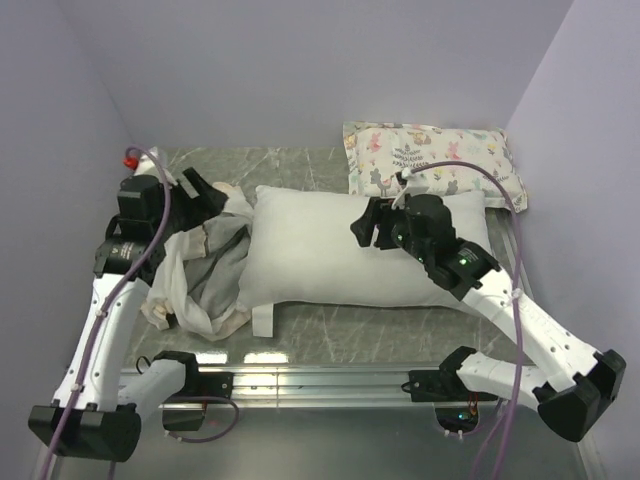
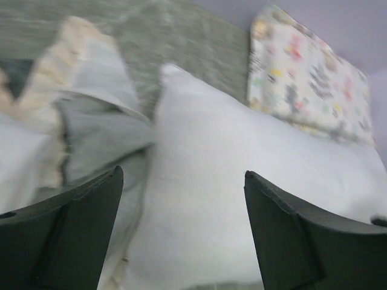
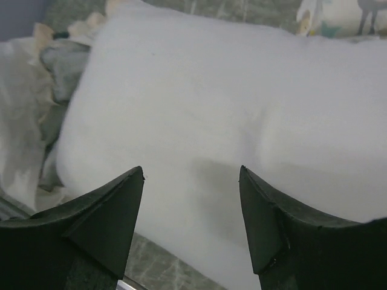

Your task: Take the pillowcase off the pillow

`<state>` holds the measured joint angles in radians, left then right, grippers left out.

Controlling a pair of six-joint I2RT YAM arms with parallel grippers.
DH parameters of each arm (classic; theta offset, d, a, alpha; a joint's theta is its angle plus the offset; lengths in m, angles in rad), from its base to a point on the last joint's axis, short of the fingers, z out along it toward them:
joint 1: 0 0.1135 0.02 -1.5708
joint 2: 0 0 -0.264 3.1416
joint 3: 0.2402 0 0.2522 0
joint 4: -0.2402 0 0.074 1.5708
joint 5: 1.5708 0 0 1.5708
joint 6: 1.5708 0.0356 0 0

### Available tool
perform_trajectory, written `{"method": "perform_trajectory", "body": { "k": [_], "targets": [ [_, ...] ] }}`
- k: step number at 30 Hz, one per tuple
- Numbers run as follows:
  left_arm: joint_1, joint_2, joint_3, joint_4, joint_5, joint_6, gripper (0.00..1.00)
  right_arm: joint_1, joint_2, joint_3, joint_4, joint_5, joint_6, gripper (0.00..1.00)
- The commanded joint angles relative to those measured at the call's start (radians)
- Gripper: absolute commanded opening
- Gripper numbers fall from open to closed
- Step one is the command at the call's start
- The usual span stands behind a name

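The plain white pillow point(image 1: 330, 250) lies bare across the middle of the table. It also fills the left wrist view point(image 2: 217, 181) and the right wrist view point(image 3: 230, 109). The grey and cream pillowcase point(image 1: 205, 275) lies crumpled off the pillow's left end, ruffled edging showing; it shows in the left wrist view point(image 2: 91, 121) and the right wrist view point(image 3: 36, 103). My left gripper point(image 1: 205, 190) is open and empty above the pillowcase, jaws wide point(image 2: 183, 175). My right gripper point(image 1: 368, 225) is open and empty just above the pillow's right half point(image 3: 192, 172).
A small animal-print pillow point(image 1: 435, 160) lies at the back right against the wall, also seen in the left wrist view point(image 2: 308, 72). Lilac walls close in the left, back and right. A metal rail point(image 1: 320, 380) runs along the near table edge.
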<state>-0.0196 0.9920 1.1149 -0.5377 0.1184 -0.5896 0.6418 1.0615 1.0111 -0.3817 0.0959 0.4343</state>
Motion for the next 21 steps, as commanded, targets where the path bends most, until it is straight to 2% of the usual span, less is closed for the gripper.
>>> {"method": "perform_trajectory", "body": {
  "k": [1, 4, 7, 12, 21],
  "targets": [
    [-0.168, -0.046, -0.004, 0.057, -0.008, 0.033, 0.86, 0.002, -0.07, 0.072, 0.041, -0.044, 0.035, 0.73],
    [-0.329, -0.035, -0.027, 0.064, -0.115, 0.062, 0.87, 0.001, -0.103, 0.058, 0.044, -0.007, 0.058, 0.76],
    [-0.393, -0.027, -0.041, 0.059, -0.175, 0.071, 0.86, 0.001, -0.146, 0.024, 0.047, 0.071, 0.05, 0.87],
    [-0.395, -0.093, -0.134, 0.117, -0.129, 0.077, 0.88, 0.001, -0.192, -0.009, -0.013, 0.166, 0.043, 0.9],
    [-0.395, -0.122, -0.182, 0.134, -0.111, 0.109, 0.91, 0.002, -0.215, -0.086, 0.027, 0.176, 0.029, 0.93]
  ]
}}
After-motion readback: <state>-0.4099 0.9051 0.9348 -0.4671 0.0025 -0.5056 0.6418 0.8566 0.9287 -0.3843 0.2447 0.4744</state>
